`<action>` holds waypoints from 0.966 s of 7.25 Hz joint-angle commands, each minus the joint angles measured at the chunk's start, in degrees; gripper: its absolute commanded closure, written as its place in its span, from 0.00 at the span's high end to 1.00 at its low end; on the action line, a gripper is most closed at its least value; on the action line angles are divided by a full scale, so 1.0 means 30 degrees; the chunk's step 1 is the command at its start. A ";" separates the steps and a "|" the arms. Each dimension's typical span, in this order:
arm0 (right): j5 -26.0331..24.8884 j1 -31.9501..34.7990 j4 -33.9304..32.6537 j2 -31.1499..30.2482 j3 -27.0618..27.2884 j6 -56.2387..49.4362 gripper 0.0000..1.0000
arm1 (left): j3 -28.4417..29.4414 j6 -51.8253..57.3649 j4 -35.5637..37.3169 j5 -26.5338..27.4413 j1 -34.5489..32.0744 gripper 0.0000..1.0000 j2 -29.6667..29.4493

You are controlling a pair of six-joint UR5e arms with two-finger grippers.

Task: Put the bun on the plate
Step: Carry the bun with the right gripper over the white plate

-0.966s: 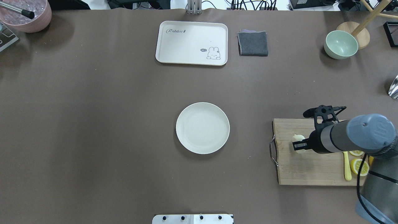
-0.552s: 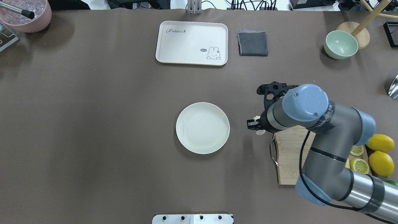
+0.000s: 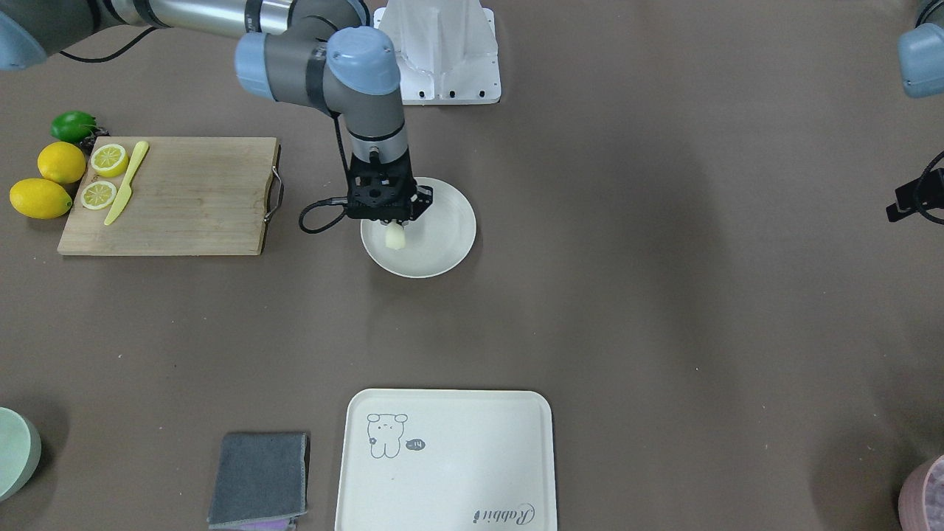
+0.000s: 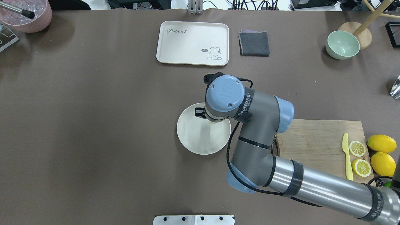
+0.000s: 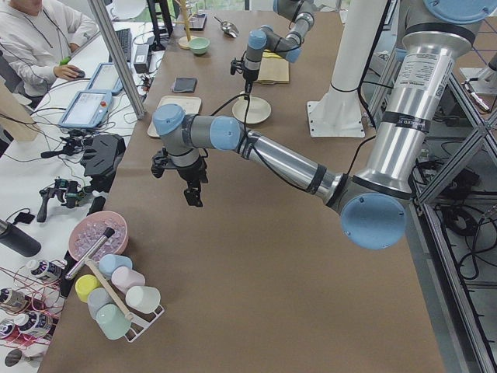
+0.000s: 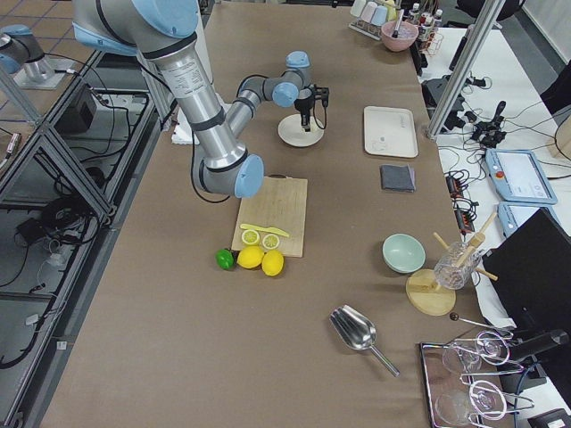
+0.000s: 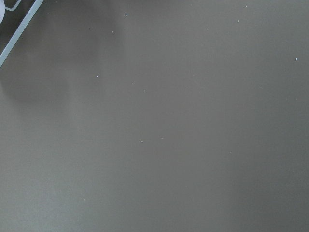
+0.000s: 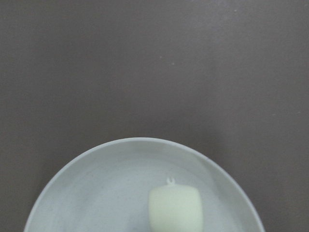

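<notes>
The bun (image 3: 395, 236), a small pale cream lump, hangs over the right part of the round off-white plate (image 3: 446, 243) at mid-table. My right gripper (image 3: 394, 223) points straight down and is shut on the bun's top. The right wrist view shows the bun (image 8: 175, 208) just above the plate (image 8: 96, 193). From overhead the right wrist hides the bun, and only the plate (image 4: 193, 140) shows. My left gripper (image 5: 190, 190) hovers over bare table far to the robot's left; I cannot tell whether it is open or shut.
A wooden cutting board (image 4: 312, 147) with a yellow knife (image 4: 346, 159) and lemon halves (image 4: 357, 148) lies to the right, with whole lemons (image 4: 382, 143) beside it. A cream tray (image 4: 192, 42), a grey cloth (image 4: 254, 43) and a green bowl (image 4: 342, 44) sit at the far edge.
My right arm has swung left from the cutting board, carrying the bun across the table to a spot over the plate.
</notes>
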 commanded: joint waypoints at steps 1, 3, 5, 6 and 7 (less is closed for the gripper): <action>-0.0694 -0.0805 0.0019 0.0422 -0.0525 0.0437 0.75 | 0.0185 -0.0023 -0.0031 -0.0007 0.0029 0.98 -0.0018; -0.0694 -0.0894 -0.0039 0.0273 -0.0175 0.0407 1.00 | 0.0274 -0.0023 -0.0031 -0.0036 0.0000 0.98 0.0214; -0.0636 -0.0894 -0.0098 0.0214 0.0061 0.0320 1.00 | 0.0303 -0.0023 -0.0031 -0.0036 0.0000 0.98 0.0275; -0.0606 -0.0865 -0.0098 0.0214 0.0179 0.0232 1.00 | 0.0332 -0.0023 -0.0031 -0.0036 0.0000 0.98 0.0304; -0.0577 -0.0806 -0.0127 0.0214 0.0354 0.0203 1.00 | 0.0332 -0.0023 -0.0031 -0.0036 0.0029 0.98 0.0304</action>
